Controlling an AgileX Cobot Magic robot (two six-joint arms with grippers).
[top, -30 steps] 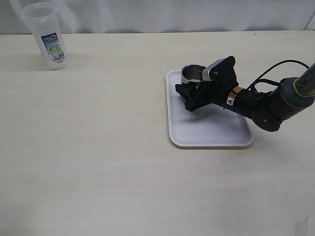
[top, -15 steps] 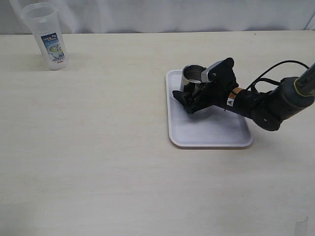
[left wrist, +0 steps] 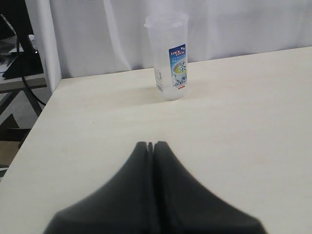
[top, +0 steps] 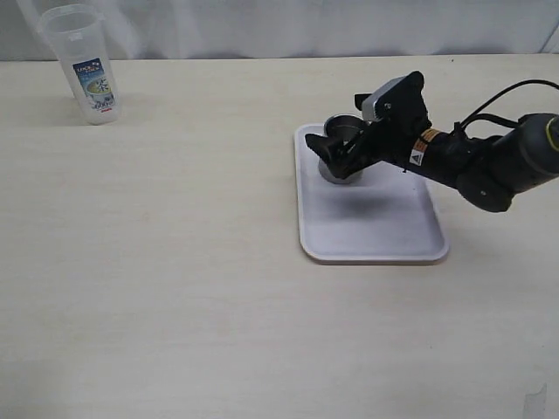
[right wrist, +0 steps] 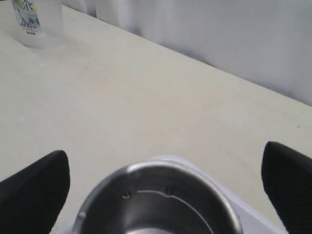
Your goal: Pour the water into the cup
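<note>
As the exterior view looks across a cream counter (top: 175,305), the nearest thing on it is a white rectangular tray (top: 376,236) with rounded corners, lying flat right of centre. On the far left corner of that tray the cup (top: 343,128) stands upright, a short brushed-steel cylinder with a shiny rim. A black arm reaches in from the right edge and slopes down to the cup. Its right end effector (top: 339,153) is spread wide over the cup. In the right wrist view the two dark fingers (right wrist: 36,192) sit far out on either side of the steel rim, clear of it and gripping nothing. The cup's open mouth shows between them, and a soft shadow falls on the tray beside the cup. Well apart, at the far left corner of the counter, a taller clear plastic jug (top: 83,65) with a blue label stands upright. The left wrist view faces this jug from a distance, and the left end effector (left wrist: 152,146) is pressed together, empty, above bare counter. Behind everything hangs a white curtain (top: 306,26)
</note>
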